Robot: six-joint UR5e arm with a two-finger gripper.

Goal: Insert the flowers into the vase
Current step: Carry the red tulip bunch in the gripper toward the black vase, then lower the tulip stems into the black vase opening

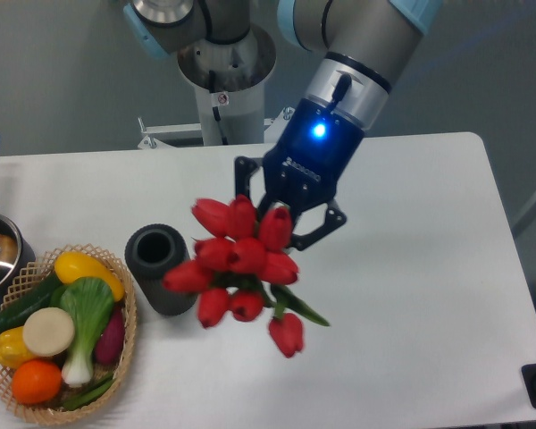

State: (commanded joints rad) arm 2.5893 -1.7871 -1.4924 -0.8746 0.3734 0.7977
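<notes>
Vase (159, 268) stands upright on the white worktop (411, 268), just right of the wicker basket (125, 357); beside it, red flowers (241, 264) hang in the air, jaws of the gripper (281, 214) clamped on them.

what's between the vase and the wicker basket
Nothing: in the camera view only a narrow strip of bare table separates the vase from the basket.

The gripper (270, 217) carries small white lettering on its dark blue body, too blurred to read; nothing else bears text.
</notes>
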